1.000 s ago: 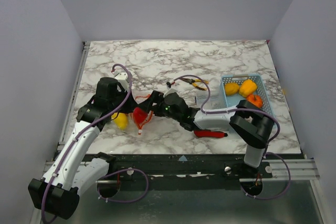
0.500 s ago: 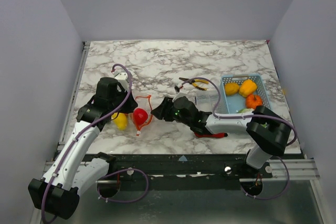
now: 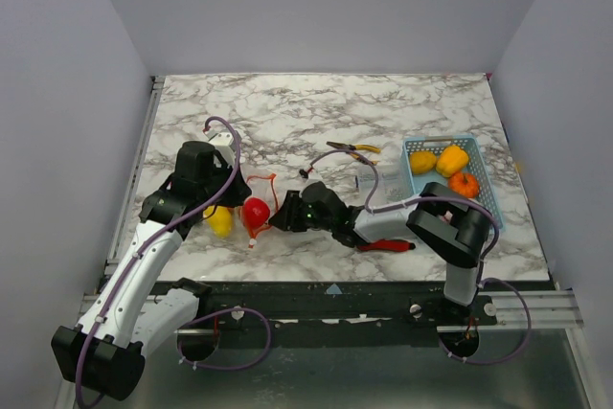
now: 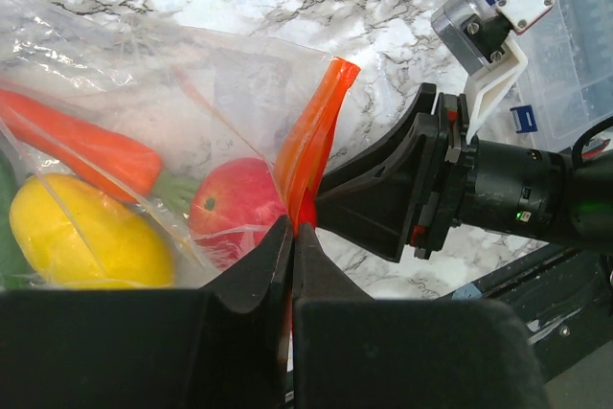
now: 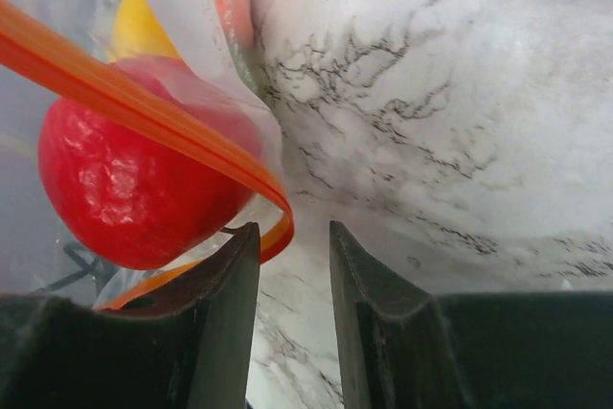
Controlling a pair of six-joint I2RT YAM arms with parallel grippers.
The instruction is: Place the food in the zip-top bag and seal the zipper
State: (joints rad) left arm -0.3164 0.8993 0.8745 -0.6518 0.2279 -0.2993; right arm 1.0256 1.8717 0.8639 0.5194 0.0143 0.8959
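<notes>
The zip-top bag (image 3: 241, 213) lies left of centre. Food shows through it: a red tomato (image 4: 239, 215), a yellow pepper (image 4: 84, 241) and an orange piece (image 4: 86, 146). My left gripper (image 4: 292, 227) is shut on the orange-red zipper (image 4: 311, 131), which stands up from its tips. My right gripper (image 5: 292, 229) faces the bag's mouth from the right, open with a narrow gap. The zipper's bend (image 5: 273, 200) curls just at its left fingertip (image 5: 241, 246), in front of the tomato (image 5: 129, 189). From above, the right gripper (image 3: 279, 220) sits against the bag's right edge.
A light blue basket (image 3: 414, 189) at the right holds yellow and orange peppers (image 3: 452, 160). Yellow-handled pliers (image 3: 352, 149) lie behind the right arm, and a red-handled knife (image 3: 385, 245) lies in front of it. A clear compartment box (image 4: 565, 55) stands beside the basket.
My right gripper has slid toward the near side along the bag's mouth, and its jaws have narrowed. The right arm's elbow has swung. My left gripper has kept its hold.
</notes>
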